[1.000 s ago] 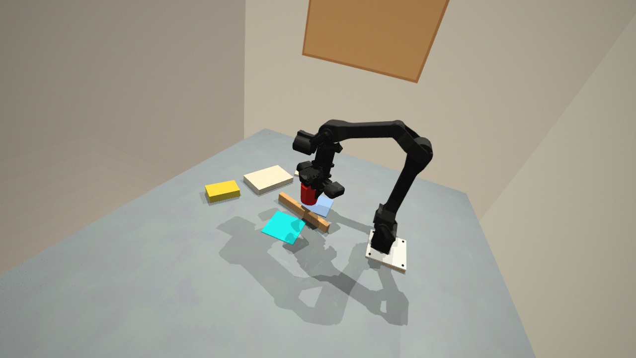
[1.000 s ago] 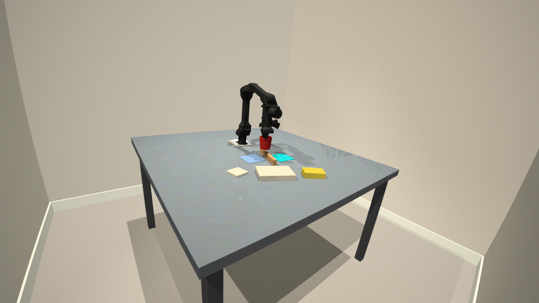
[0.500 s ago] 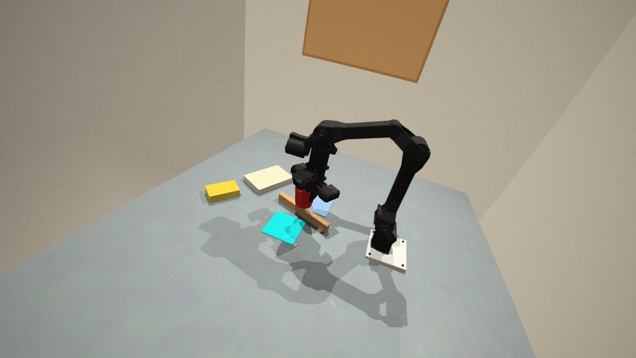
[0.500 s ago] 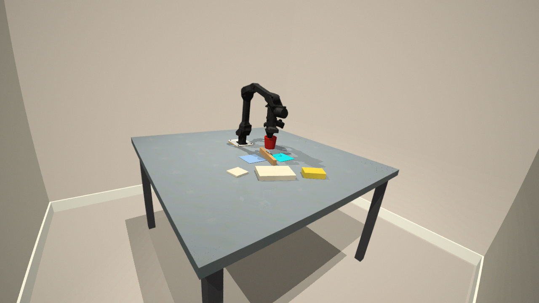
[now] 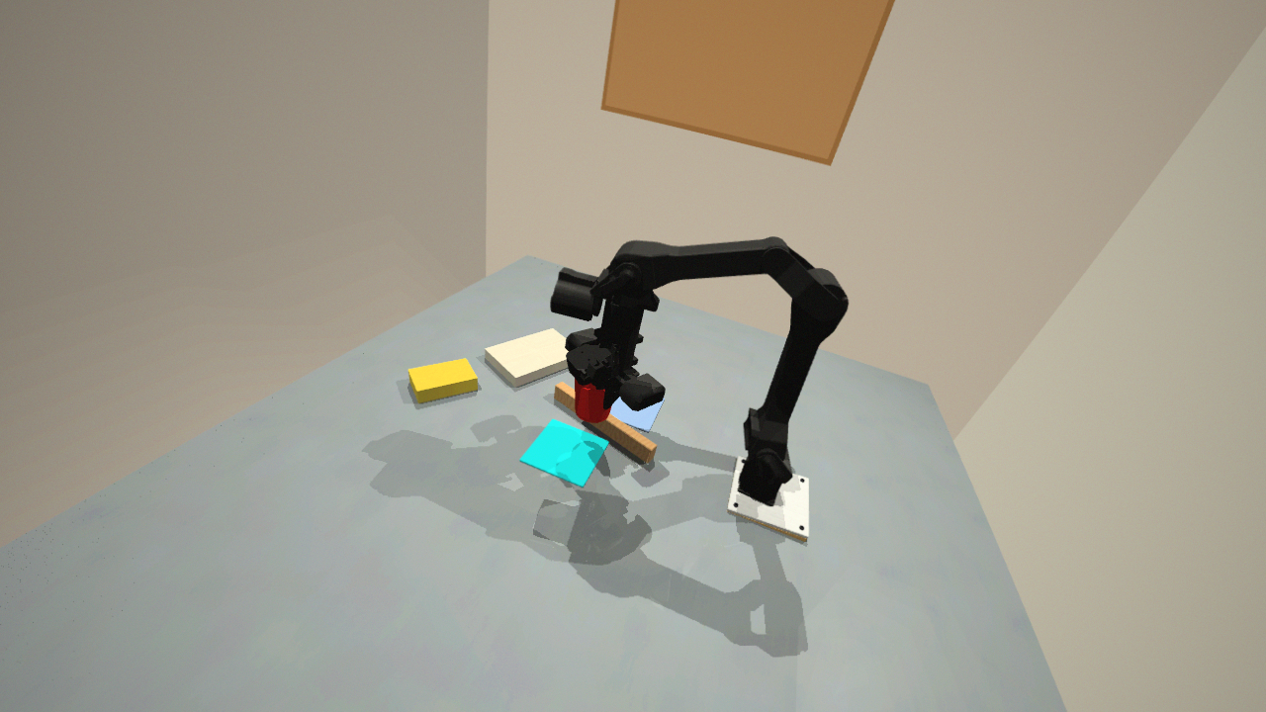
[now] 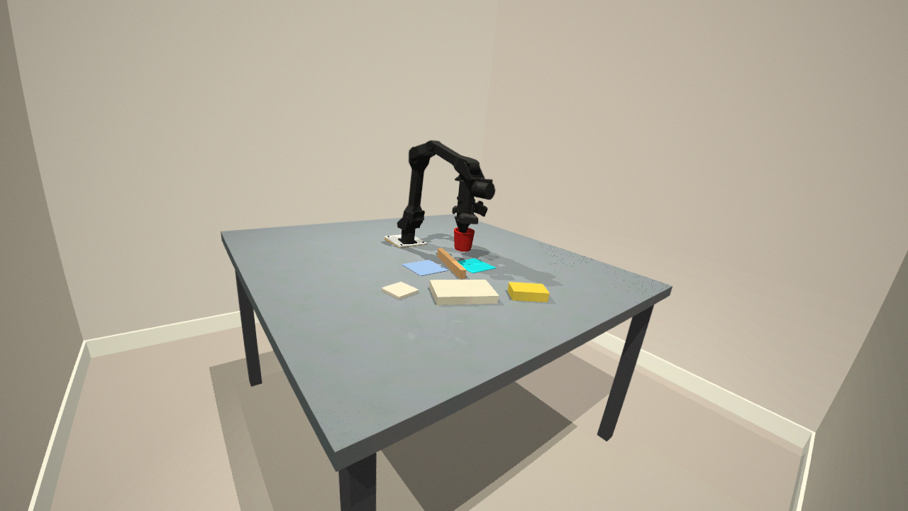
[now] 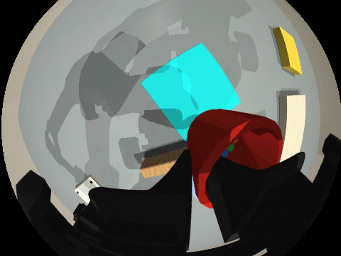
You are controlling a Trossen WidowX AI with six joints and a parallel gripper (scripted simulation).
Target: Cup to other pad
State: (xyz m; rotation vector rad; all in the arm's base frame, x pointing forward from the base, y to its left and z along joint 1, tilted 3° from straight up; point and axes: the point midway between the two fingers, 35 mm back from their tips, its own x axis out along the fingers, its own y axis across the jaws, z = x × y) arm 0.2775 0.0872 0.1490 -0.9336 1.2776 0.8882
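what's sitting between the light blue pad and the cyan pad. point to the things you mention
A long wooden bar (image 5: pixel 626 435) (image 6: pixel 451 263) (image 7: pixel 160 168) lies between them, as the top and exterior views show.

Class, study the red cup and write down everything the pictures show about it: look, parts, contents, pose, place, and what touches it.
The red cup is glossy, perhaps plastic, with a faceted wall, an open mouth and a base narrower than its rim. Inside, blue, green and orange marbles are partly visible. It hangs roughly upright in the air, its wall pinched by the gripper, one finger reaching inside. It is near the wooden bar and the cyan pad, resting on neither.
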